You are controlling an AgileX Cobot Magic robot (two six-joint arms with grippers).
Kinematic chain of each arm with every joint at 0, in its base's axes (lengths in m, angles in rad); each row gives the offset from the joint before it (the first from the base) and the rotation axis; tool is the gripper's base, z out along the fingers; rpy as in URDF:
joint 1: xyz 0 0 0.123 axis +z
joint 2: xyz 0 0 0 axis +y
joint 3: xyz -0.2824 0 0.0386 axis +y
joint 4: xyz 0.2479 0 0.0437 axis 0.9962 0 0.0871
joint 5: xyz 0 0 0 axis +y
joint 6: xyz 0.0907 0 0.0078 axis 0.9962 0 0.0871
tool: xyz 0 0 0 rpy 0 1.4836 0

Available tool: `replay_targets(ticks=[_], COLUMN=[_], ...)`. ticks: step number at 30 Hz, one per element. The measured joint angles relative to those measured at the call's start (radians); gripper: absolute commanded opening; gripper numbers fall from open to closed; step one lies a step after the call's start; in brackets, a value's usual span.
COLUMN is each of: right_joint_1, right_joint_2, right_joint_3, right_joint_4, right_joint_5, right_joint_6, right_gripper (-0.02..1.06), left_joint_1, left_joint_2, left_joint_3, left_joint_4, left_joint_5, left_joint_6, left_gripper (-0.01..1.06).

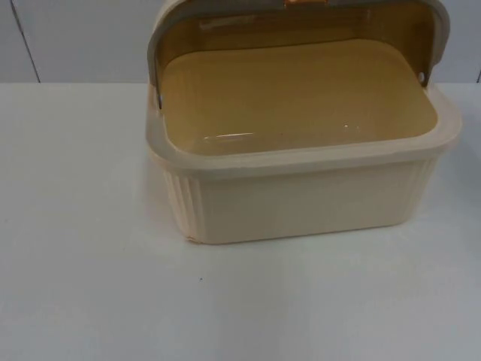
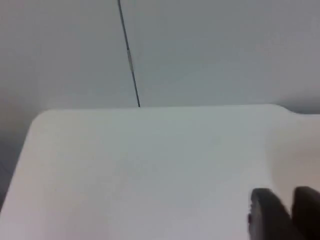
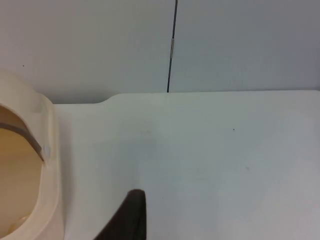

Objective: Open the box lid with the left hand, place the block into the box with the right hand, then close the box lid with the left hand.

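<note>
A cream ribbed box [image 1: 301, 203] stands on the white table near the back wall. Its amber see-through lid [image 1: 301, 30] is swung up and back, with the orange handle [image 1: 304, 2] at the very top, so the tan inside [image 1: 293, 98] lies open from above. My right gripper [image 3: 131, 217] hangs low over bare table just right of the box, whose rounded rim [image 3: 47, 165] and grey lid edge [image 3: 30, 140] lie beside it. My left gripper [image 2: 291, 212] is over bare table, apart from the box.
The grey partition wall [image 1: 75, 37] rises right behind the box, with a dark vertical seam [image 3: 171, 45]. White table top [image 1: 113, 286] stretches in front of the box and to its left.
</note>
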Motion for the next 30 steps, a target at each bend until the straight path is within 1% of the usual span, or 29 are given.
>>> replay_targets(ticks=[2, 3, 4, 5, 11, 16, 19, 23, 27, 30], right_joint_1=[0.000, 0.000, 0.000, 0.000, 0.000, 0.000, 0.000, 0.000, 0.000, 0.000], right_joint_2=[0.000, 0.000, 0.000, 0.000, 0.000, 0.000, 0.000, 0.002, 0.041, 0.081], right_joint_3=[0.000, 0.000, 0.000, 0.000, 0.000, 0.000, 0.000, 0.028, 0.099, 0.115], right_joint_4=[0.002, 0.002, 0.002, 0.002, 0.002, 0.004, 0.004, 0.004, 0.004, 0.004], right_joint_5=[0.000, 0.000, 0.000, -0.002, -0.006, -0.008, -0.006, -0.008, -0.010, 0.001], right_joint_6=[0.000, 0.000, 0.000, 0.000, 0.000, 0.000, 0.000, 0.013, 0.070, 0.085], right_gripper=[1.05, 1.05, 1.05, 1.05, 1.05, 1.05, 1.05, 1.05, 1.05, 1.05], left_joint_1=[0.000, 0.000, 0.000, 0.000, 0.000, 0.000, 0.000, 0.000, 0.000, 0.000], left_joint_2=[-0.024, -0.024, -0.035, -0.044, -0.060, -0.063, -0.063, -0.063, -0.063, -0.063], left_joint_3=[0.005, 0.005, 0.005, 0.005, 0.005, 0.005, 0.005, 0.005, 0.005, 0.005], left_joint_4=[0.016, 0.016, 0.027, 0.034, 0.007, -0.015, -0.015, -0.015, -0.015, -0.015], left_joint_5=[-0.018, -0.018, -0.023, -0.025, -0.024, 0.027, 0.042, 0.044, 0.053, 0.061], left_joint_6=[0.000, 0.000, 0.000, 0.000, -0.005, -0.019, -0.021, -0.021, -0.023, -0.023], left_gripper=[0.65, 0.90, 0.90, 1.04, 1.05, 1.05, 1.05, 1.05, 1.05, 1.05])
